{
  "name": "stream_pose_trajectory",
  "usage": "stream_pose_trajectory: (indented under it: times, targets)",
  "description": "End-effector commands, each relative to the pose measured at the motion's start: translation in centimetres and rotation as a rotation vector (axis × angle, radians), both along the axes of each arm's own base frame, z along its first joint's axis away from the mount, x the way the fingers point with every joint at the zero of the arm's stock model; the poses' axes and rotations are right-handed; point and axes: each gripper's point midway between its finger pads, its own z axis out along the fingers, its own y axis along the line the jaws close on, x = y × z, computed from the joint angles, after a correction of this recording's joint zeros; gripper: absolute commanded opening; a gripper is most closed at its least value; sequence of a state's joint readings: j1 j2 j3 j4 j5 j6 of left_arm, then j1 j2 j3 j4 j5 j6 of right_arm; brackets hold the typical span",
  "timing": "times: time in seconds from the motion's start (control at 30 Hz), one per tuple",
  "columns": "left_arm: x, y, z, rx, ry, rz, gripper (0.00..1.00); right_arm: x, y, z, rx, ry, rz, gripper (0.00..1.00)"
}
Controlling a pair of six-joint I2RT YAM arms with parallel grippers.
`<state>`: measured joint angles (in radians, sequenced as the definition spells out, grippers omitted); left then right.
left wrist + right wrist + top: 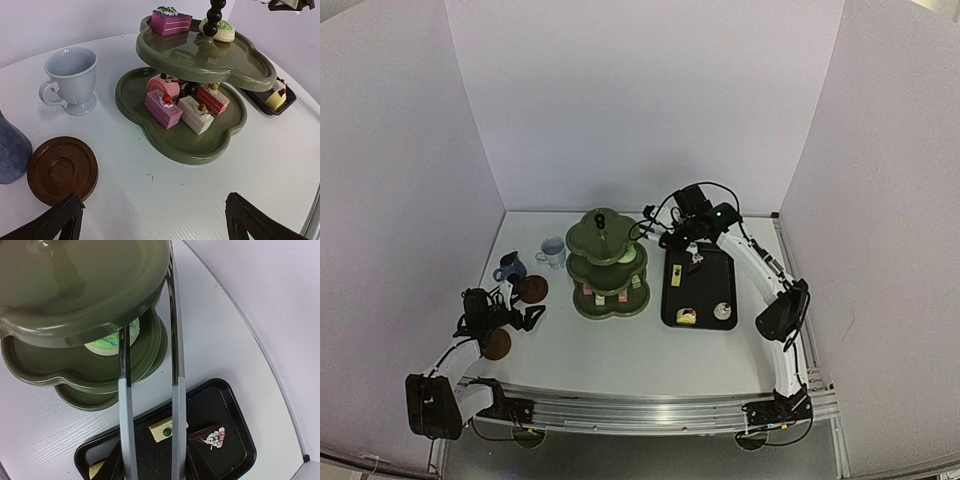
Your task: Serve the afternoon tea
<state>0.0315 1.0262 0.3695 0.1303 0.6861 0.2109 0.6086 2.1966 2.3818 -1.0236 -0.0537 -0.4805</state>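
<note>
The dark green three-tier stand [606, 266] stands mid-table with small cakes [180, 105] on its bottom tier, two more on a higher tier [171, 21], and a green one [107, 343] in the right wrist view. The pale mug [552, 250], the dark blue jug [509, 268] and two brown saucers [532, 289] [497, 344] sit to its left. My left gripper [152, 225] hovers open over bare table, beside one saucer [62, 170]. My right gripper [150, 468] is shut on the metal tongs [176, 390]. The tongs' arms stand apart and empty, reaching over a small green-dotted cake [166, 430] toward the stand.
A black rectangular tray [701, 296] lies right of the stand, with a yellow cake [687, 316], a white one [723, 311] and a dark chocolate slice [210, 436] on it. White walls close in the table on three sides.
</note>
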Motion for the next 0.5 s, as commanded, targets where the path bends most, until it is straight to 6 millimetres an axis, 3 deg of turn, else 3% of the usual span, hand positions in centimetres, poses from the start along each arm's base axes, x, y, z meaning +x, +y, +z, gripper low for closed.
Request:
stream_pose_trajectory:
  times: [0.0, 0.3, 0.47]
  targets:
    - [-0.1, -0.2, 0.9, 0.006, -0.042, -0.013, 0.99, 1.0, -1.6, 4.0, 0.091, -0.057, -0.136, 0.31]
    - [0.2, -0.1, 1.8, -0.008, -0.064, -0.002, 0.99, 2.1, -7.2, 2.5, 0.048, -0.029, -0.471, 0.28]
    - [0.3, -0.1, 2.2, -0.015, -0.077, 0.002, 0.99, 1.1, -10.5, 1.8, 0.051, -0.008, -0.705, 0.30]
